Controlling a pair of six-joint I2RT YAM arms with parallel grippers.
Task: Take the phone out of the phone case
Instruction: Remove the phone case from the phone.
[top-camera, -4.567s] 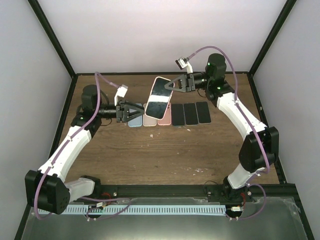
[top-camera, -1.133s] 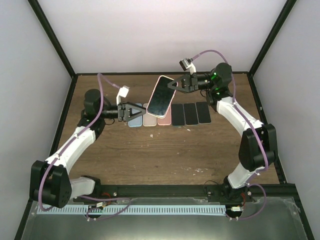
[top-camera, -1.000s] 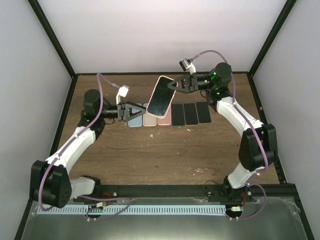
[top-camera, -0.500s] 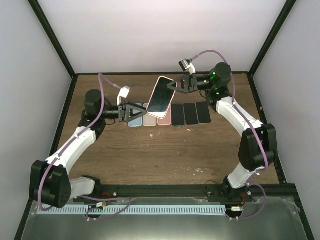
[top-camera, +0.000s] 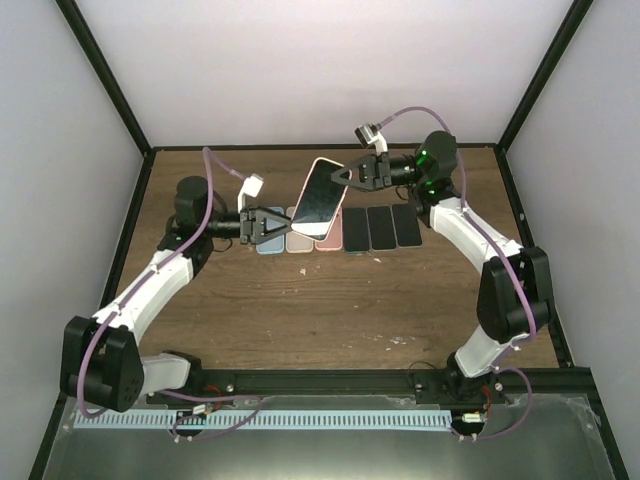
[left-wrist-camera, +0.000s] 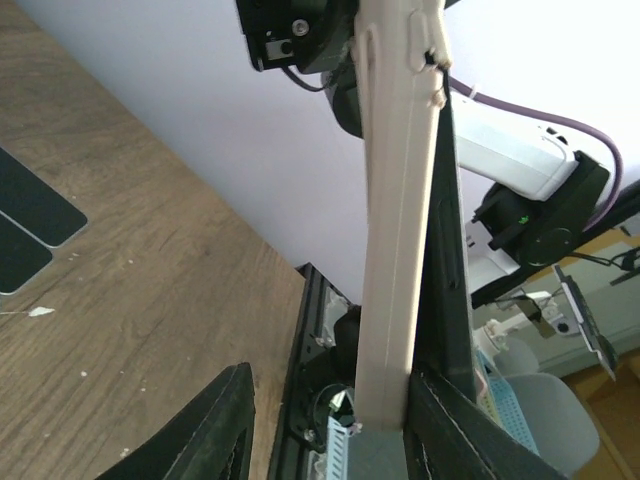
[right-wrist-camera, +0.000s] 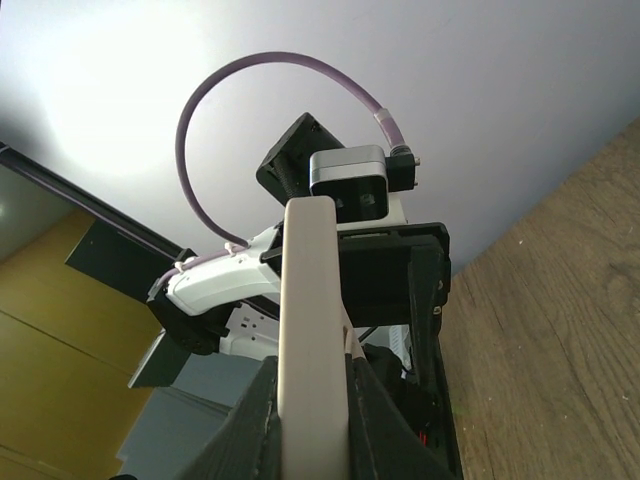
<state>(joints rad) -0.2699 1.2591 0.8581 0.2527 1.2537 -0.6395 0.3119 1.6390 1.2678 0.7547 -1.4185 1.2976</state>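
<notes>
A robotics lab test cell: white panel walls (top-camera: 300, 70) and black frame posts (top-camera: 100, 75) surround the wooden table (top-camera: 300, 300) beneath the left gripper (top-camera: 278, 222) (office chair (left-wrist-camera: 535, 405) beyond its fingers (left-wrist-camera: 215, 425)).

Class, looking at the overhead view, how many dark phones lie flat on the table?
3. Side by side, right of the raised cased phone: left dark phone, middle dark phone, right dark phone. Another could be hidden under the cased phone.

The phone (top-camera: 320, 198) sits between the fingers of the right gripper (top-camera: 345, 176), its lower end between the spread fingers of the left gripper (top-camera: 280, 224). Beneath, a row of phones (top-camera: 380, 228) lies on the table (top-camera: 330, 300).
</notes>
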